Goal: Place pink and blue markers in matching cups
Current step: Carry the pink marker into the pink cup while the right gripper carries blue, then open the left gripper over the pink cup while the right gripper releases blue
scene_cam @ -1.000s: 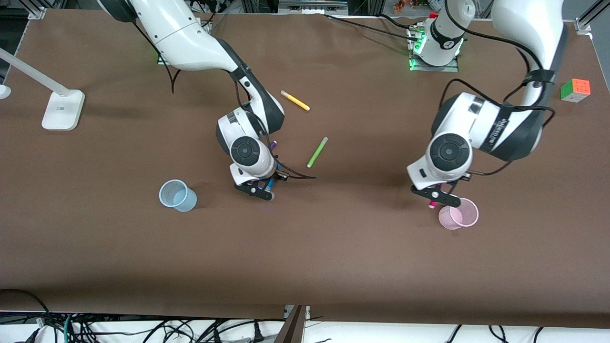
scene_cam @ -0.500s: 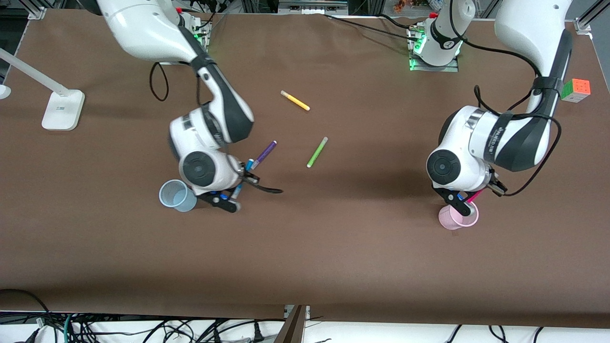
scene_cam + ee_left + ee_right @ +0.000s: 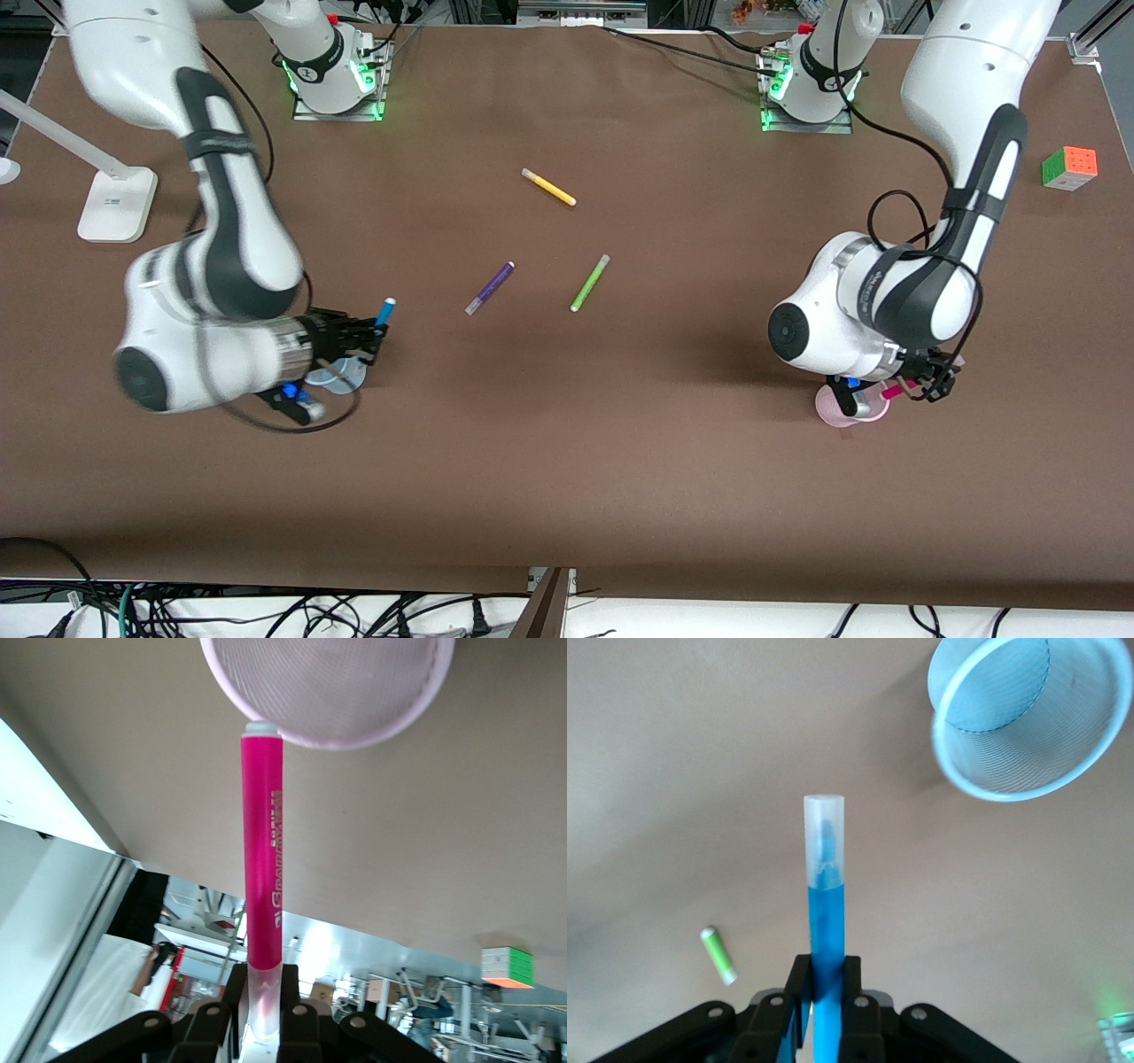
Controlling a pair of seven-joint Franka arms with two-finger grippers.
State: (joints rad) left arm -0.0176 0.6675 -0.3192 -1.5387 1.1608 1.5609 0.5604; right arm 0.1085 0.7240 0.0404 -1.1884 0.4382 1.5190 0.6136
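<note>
Gripping the blue marker [image 3: 825,904] between closed fingers, the right gripper [image 3: 354,335] hung over the pale blue cup [image 3: 341,377], which stood toward the right arm's end of the table. In the front view the marker [image 3: 384,311] stuck out of the gripper at a slant, its tip past the cup's rim and over bare table. In the right wrist view the marker's pale cap pointed at the brown table, with the open mouth of the blue cup [image 3: 1028,718] just beside it, not yet under it.

Clamped on the pink marker [image 3: 263,850], the left gripper [image 3: 921,383] hung over the pale pink cup [image 3: 837,412], which stood toward the left arm's end of the table, well apart from the blue cup. From the left wrist view the marker's pale end sat right at the rim of the pink cup [image 3: 328,691], whose mouth faced the camera. In the front view only a short piece of the pink marker [image 3: 895,390] showed beside the fingers.

Between the two cups, and farther from the front camera than the blue cup, lay three loose pens, apart from one another: a purple pen [image 3: 491,288], a lime-green pen [image 3: 590,283] beside it, and a yellow pen [image 3: 548,187] farthest of all. A colour cube [image 3: 1069,167] sat near the table edge at the left arm's end, and a white lamp base [image 3: 116,205] at the right arm's end.
</note>
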